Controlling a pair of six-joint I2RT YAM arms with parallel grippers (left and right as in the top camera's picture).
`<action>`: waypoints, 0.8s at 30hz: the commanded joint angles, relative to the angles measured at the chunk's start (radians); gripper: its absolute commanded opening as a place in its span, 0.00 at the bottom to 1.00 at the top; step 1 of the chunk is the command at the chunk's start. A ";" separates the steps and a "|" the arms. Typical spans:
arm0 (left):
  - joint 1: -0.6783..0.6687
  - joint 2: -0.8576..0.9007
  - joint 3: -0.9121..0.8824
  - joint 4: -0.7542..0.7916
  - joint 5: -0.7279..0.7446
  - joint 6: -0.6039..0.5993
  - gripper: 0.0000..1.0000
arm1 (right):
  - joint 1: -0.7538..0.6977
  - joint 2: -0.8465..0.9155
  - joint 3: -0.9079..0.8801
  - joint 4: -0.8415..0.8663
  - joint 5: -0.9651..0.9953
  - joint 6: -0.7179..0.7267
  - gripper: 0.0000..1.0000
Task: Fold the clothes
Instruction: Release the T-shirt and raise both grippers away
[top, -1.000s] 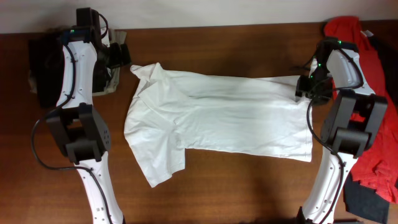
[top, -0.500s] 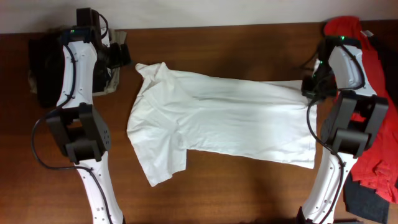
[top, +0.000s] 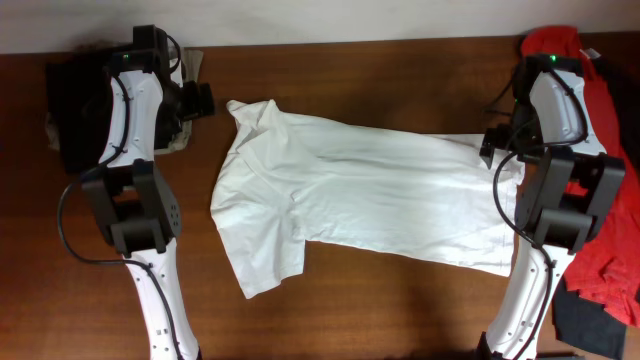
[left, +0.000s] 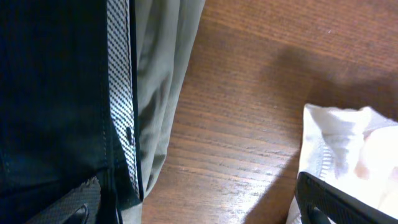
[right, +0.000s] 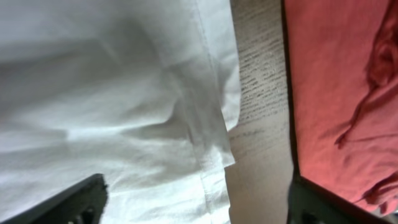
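Note:
A plain white T-shirt (top: 360, 190) lies spread flat across the wooden table, collar end to the left, hem to the right, one sleeve toward the front. My left gripper (top: 203, 100) is open and empty just left of the shirt's upper left corner; in the left wrist view (left: 199, 208) bare wood lies between the fingers and the shirt's edge (left: 348, 149) is by the right finger. My right gripper (top: 488, 152) is open over the shirt's right hem; in the right wrist view (right: 199, 205) the hem (right: 211, 143) lies between the spread fingers.
Black folded fabric (top: 70, 110) and a khaki piece (top: 178, 135) lie at the back left, also in the left wrist view (left: 161, 81). A red shirt (top: 610, 180) lies along the right edge, close to the right arm. A dark garment (top: 590, 325) lies at the front right.
The white shirt has slid a little to the right and toward the front. Its upper left corner is now farther from my left gripper. My right gripper has shifted slightly to the right.

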 joint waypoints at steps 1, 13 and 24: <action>0.001 -0.015 0.045 -0.040 -0.007 0.010 0.99 | -0.006 -0.012 0.013 -0.025 0.043 0.065 0.99; 0.001 -0.260 0.163 -0.350 -0.008 -0.023 0.99 | -0.010 -0.328 0.043 -0.122 0.033 0.232 0.99; 0.003 -0.429 0.158 -0.538 -0.008 -0.047 0.99 | 0.048 -0.682 -0.034 -0.209 -0.013 0.249 0.99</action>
